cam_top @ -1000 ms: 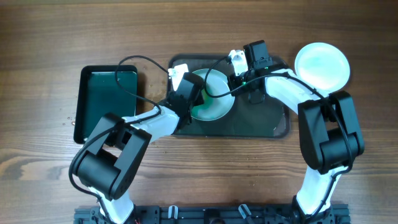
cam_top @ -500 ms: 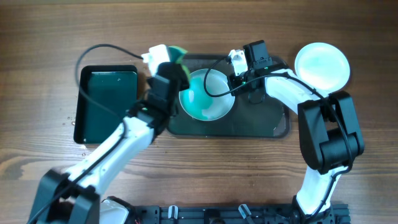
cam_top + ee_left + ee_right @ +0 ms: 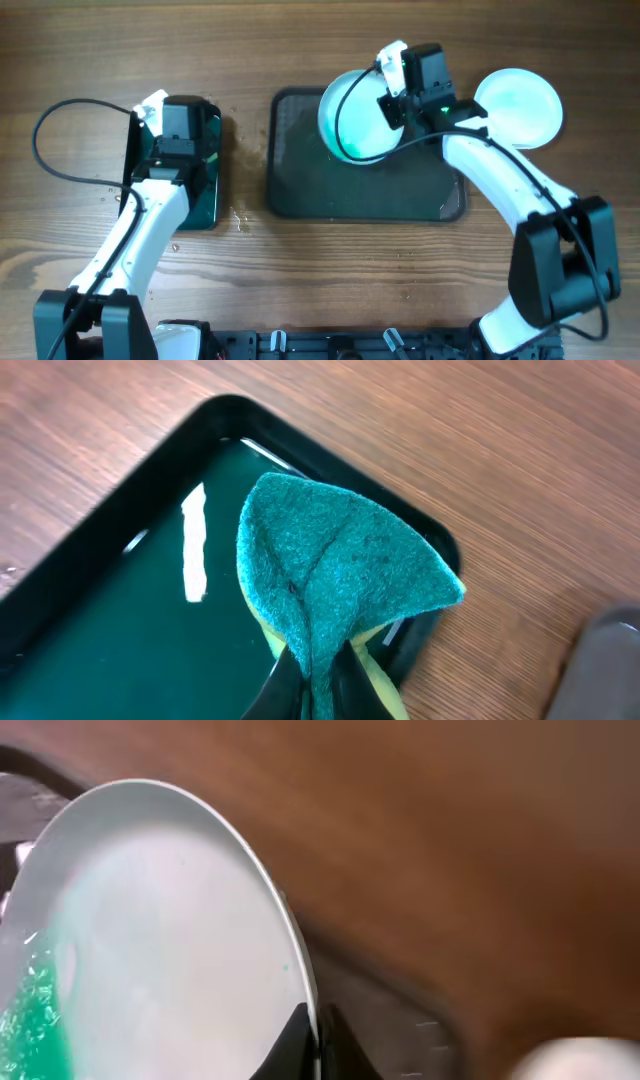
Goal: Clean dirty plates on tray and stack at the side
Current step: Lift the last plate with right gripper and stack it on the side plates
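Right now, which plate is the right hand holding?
The tilted plate with green suds, above the grey tray's far edge; the right hand pinches its rim. The other plate lies flat on the table, right of the tray.

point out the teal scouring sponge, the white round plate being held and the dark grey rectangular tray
teal scouring sponge (image 3: 340,580), left wrist view, middle of its folded face
white round plate (image 3: 362,120), overhead view, its inner face
dark grey rectangular tray (image 3: 340,190), overhead view, bare floor
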Robot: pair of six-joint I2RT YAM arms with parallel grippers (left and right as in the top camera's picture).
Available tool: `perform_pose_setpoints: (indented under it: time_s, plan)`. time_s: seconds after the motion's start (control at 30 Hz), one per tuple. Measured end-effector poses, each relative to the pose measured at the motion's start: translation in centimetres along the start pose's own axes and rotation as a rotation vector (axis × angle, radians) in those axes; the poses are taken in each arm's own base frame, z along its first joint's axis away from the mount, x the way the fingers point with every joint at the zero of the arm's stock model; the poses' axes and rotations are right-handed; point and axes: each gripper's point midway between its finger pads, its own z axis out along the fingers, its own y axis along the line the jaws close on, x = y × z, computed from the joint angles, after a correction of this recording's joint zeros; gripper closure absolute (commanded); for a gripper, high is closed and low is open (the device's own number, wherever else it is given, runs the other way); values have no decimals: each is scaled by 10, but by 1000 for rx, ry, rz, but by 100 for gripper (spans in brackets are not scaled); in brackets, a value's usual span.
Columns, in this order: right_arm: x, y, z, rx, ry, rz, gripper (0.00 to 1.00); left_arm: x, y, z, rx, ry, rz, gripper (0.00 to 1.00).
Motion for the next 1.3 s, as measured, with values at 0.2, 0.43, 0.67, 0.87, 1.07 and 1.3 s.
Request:
perform_pose_setpoints:
  time_s: [0.2,0.43,0.67,0.87,1.07,1.3]
  plan:
    - [-34,6,-30,309,2,-408,96,-3,16,4,-38,10,-23,96]
    - [-63,30,-71,559,72,-826,95,-1,17,4,-42,17,-21,96]
    - [-71,52,-91,629,128,-1031,96,-1,17,4,-42,17,-21,96]
    - [-64,31,-69,546,53,-789,96,-1,17,4,-42,17,-21,96]
    - [-33,-45,-30,367,-25,-261,96,-1,17,4,-41,17,-21,96]
    - [65,-181,-27,153,-48,633,96,-1,17,4,-40,17,-21,96]
